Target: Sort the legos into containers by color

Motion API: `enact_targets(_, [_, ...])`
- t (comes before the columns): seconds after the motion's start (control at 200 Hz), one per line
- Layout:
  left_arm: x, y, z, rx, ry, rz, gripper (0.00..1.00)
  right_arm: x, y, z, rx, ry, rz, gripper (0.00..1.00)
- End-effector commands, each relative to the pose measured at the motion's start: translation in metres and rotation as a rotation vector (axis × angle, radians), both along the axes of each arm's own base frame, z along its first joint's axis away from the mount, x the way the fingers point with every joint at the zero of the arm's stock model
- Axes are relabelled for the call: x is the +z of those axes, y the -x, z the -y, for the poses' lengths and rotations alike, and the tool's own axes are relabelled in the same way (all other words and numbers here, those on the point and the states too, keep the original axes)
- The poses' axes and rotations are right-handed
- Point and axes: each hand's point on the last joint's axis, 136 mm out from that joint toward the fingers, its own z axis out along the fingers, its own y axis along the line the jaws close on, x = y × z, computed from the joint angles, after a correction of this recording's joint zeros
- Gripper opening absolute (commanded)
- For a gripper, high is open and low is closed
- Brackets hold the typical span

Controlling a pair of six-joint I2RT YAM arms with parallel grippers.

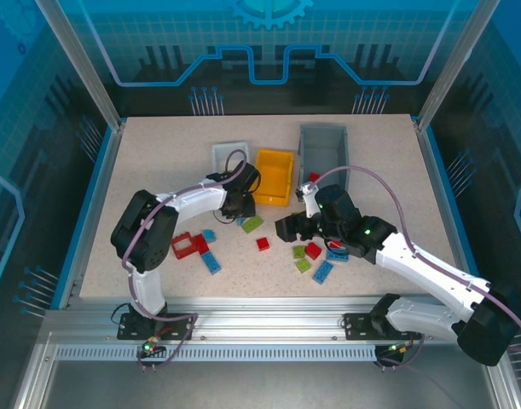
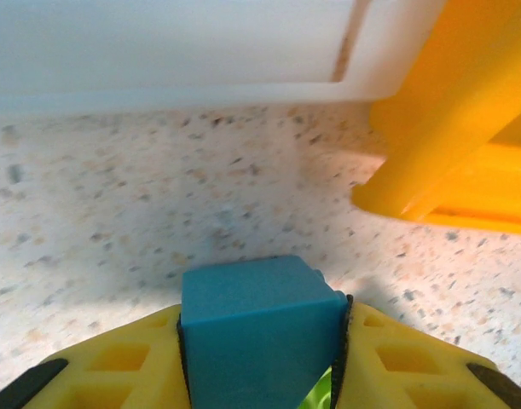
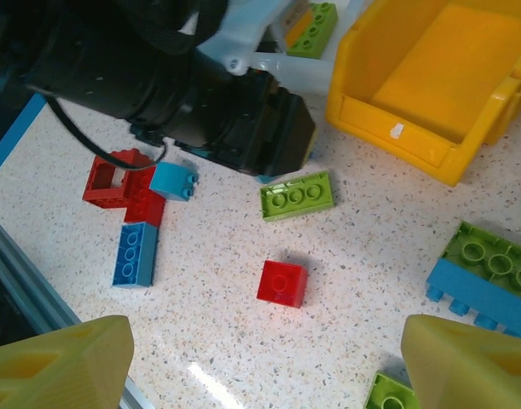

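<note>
Currently the left tool (image 2: 262,379) is clenched on a small blue plastic brick (image 2: 256,328), with the white plastic bin (image 2: 158,51) directly ahead of it and the orange-yellow plastic bin (image 2: 448,145) ahead to its right. The right tool (image 3: 264,362) stands released, jaws wide apart, a small red studded brick (image 3: 282,283) lying on the speckled counter (image 3: 371,256) just ahead of it.

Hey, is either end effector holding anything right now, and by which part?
The left end effector pinches a small blue plastic brick by its opposite side faces. The right end effector is open, holding nothing.
</note>
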Motion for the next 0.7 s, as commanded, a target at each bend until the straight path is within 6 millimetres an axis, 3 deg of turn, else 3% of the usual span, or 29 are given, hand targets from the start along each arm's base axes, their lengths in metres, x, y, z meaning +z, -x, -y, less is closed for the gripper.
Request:
enact_targets(0.0, [0.045,0.001,-0.005,-0.005,-0.009,0.105,0.34,0.015,-0.003,0.0,-0.025,-0.028,0.048,0.82])
enact_targets(0.17, [0.096,-0.002,0.023,-0.067,0.069,0.201,0.34,0.022,-0.008,0.015,-0.108,-0.042,0.104,0.81])
enact_targets(0.35, [0.115,-0.036,0.049,-0.111,0.088,0.243,0.35,0.032,-0.022,0.027,-0.234,-0.089,0.154,0.81])
enact_targets(0.545, [0.095,-0.08,0.07,-0.125,0.071,0.216,0.36,0.046,-0.031,0.034,-0.307,-0.129,0.199,0.82])
enact_targets(0.695, [0.071,-0.096,0.075,-0.115,0.062,0.183,0.4,0.044,-0.031,0.042,-0.335,-0.104,0.197,0.82])
